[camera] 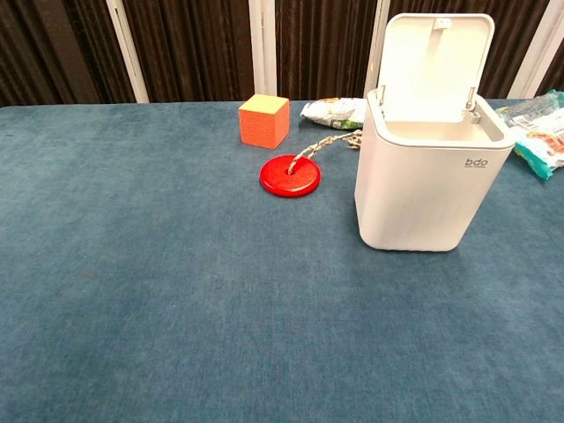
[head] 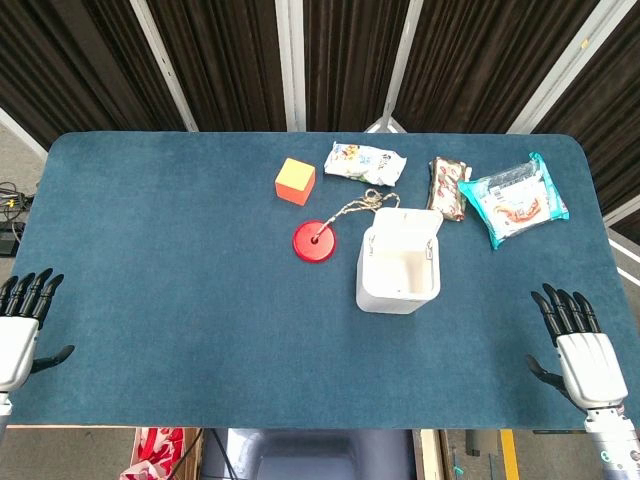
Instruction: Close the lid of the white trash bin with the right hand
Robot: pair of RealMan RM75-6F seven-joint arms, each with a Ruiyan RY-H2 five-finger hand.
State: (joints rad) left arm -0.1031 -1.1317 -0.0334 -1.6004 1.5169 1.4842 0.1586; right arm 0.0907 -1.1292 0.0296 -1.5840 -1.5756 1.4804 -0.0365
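The white trash bin [head: 398, 272] [camera: 427, 181] stands right of the table's middle. Its lid [head: 408, 223] [camera: 434, 63] is swung up and back, upright behind the open mouth. My right hand [head: 578, 345] lies near the table's front right corner, fingers spread and holding nothing, well to the right of the bin. My left hand [head: 22, 322] is at the front left edge, fingers also apart and empty. Neither hand shows in the chest view.
A red disc [head: 317, 241] [camera: 290, 175] with a rope lies just left of the bin. An orange cube [head: 295, 181] [camera: 263, 120] and snack packets [head: 365, 162] [head: 449, 187] [head: 512, 199] sit behind it on the blue table [head: 180, 270].
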